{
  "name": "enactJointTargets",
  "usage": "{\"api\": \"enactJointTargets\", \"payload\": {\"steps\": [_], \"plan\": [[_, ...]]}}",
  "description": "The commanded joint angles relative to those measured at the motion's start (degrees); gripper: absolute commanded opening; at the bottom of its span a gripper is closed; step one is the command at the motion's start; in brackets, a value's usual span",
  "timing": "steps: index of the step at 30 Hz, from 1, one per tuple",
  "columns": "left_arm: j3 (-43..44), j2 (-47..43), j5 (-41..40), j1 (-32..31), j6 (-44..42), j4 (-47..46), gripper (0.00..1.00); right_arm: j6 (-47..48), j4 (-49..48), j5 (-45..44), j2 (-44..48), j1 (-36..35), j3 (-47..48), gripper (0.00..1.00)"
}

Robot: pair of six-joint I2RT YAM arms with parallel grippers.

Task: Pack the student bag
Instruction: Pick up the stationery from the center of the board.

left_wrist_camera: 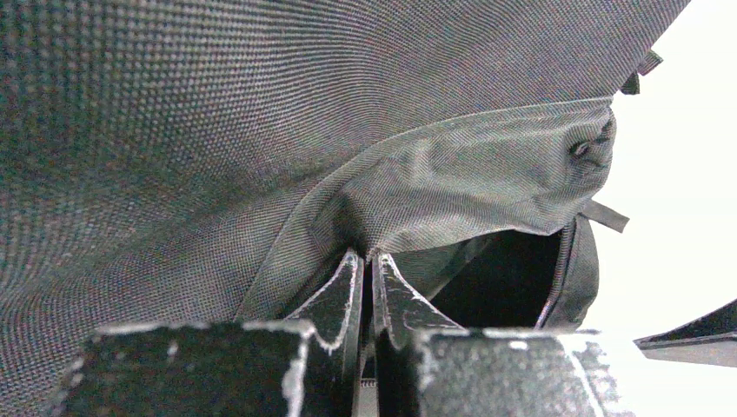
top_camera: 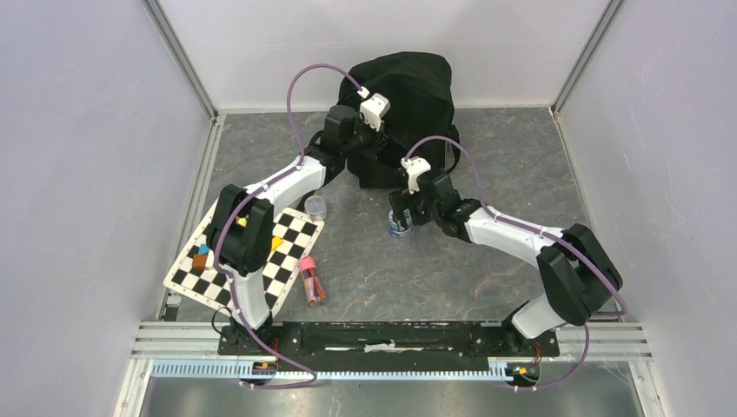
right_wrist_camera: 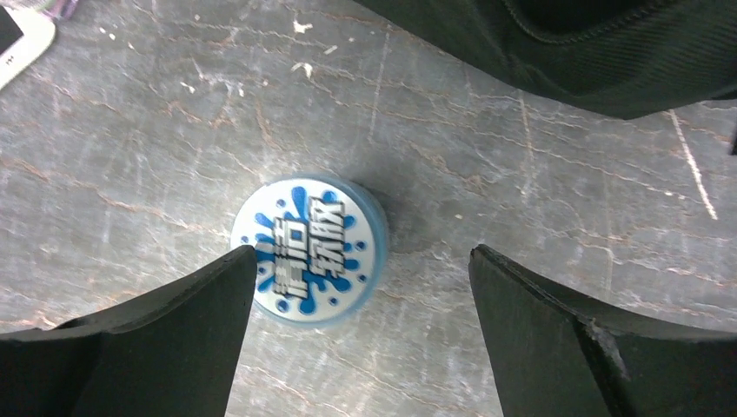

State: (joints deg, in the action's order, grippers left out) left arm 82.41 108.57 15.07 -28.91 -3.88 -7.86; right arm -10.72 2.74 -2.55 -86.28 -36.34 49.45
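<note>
Surroundings: a checkerboard point(top_camera: 295, 236) carrying small coloured blocks lay at the near left of the table point(top_camera: 504, 261), partly under the left arm. A pink-capped bundle point(top_camera: 311, 280) lay just beside the board's right edge. A small clear jar point(top_camera: 316, 206) stood near the left forearm. A round blue-and-white lidded container point(right_wrist_camera: 308, 252) stood upright on the table, just in front of the bag.

Position: the student bag point(top_camera: 408, 91) sat at the far centre of the table, against the rear wall.

The left gripper point(left_wrist_camera: 369, 261) was at the bag's near left face. It was closed on a fold of the bag's fabric, beside a dark zippered opening.

The right gripper point(right_wrist_camera: 363, 261) hung over the container, apart from the bag. Its jaws stood wide apart and gripped nothing. The container lay closer to the left finger; contact could not be determined.

Orientation: in the overhead view the bag's longer extent ran from the rear wall toward the arms. Which end was its top could not be determined.
</note>
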Motion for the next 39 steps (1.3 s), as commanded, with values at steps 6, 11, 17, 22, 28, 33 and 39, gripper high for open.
{"api": "enactJointTargets", "payload": {"steps": [6, 11, 17, 22, 28, 33, 39], "plan": [[0.1, -1.7, -0.3, -1.4, -1.6, -3.3, 0.02, -1.0, 1.3, -3.4, -5.3, -4.6, 6.8, 0.98], [0.1, -1.9, -0.5, -1.3, -1.7, -3.3, 0.02, 0.2, 3.3, -7.3, -8.5, -7.3, 8.7, 0.98], [0.1, -2.1, -1.0, -1.2, -1.9, -3.5, 0.02, 0.6, 3.8, -9.9, -9.3, -9.0, 9.8, 0.97], [0.1, -2.4, -1.2, -1.2, -1.9, -3.5, 0.02, 0.2, 4.2, -12.2, -7.7, -9.8, 9.6, 0.98], [-0.1, -2.7, -1.2, -1.3, -1.8, -3.7, 0.02, -0.3, 3.5, -14.9, -4.1, -9.7, 7.6, 0.98], [0.0, -2.7, -1.2, -1.3, -1.7, -3.8, 0.02, -2.2, 3.3, -15.3, -2.0, -9.7, 6.1, 0.98], [0.0, -2.9, -1.1, -1.2, -1.6, -3.8, 0.02, -1.9, 5.9, -19.5, -1.1, -9.6, 5.0, 0.98]]}}
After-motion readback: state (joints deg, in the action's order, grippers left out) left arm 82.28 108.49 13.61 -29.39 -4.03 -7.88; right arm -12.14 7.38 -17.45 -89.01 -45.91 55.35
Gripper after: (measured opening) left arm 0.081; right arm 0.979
